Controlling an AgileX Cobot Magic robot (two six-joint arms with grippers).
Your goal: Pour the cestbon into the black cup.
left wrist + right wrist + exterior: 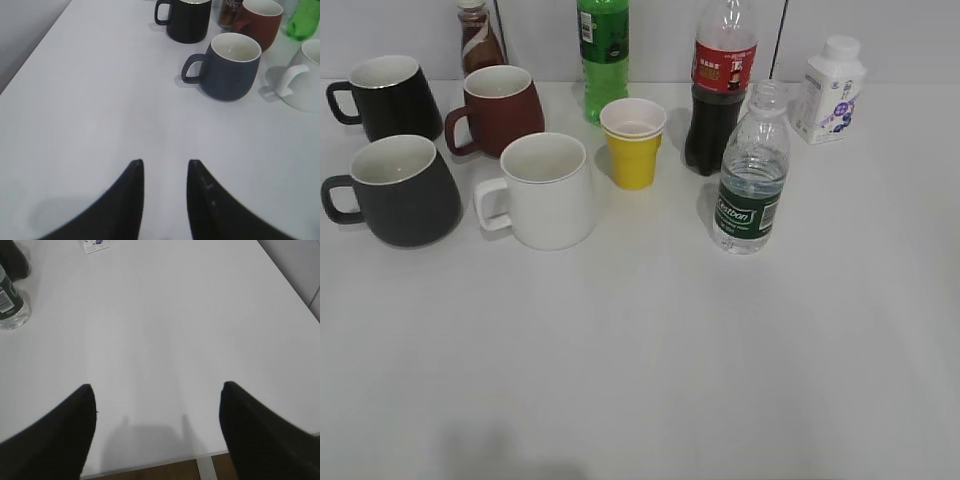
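Standing uncapped: cestbon [751, 170] | black cup [397, 189] far left (upright) | both grippers empty

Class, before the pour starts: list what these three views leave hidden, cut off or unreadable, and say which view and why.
- Brown bottle, exterior view: top cut by the frame's upper edge; label unreadable.
- Green soda bottle and cola bottle, exterior view: necks cut by the top edge.
- Cestbon, right wrist view: only its lower part shows, cut by the left edge.
- Black cup: its far side is hidden in every view.
- Both tools: out of the exterior view.
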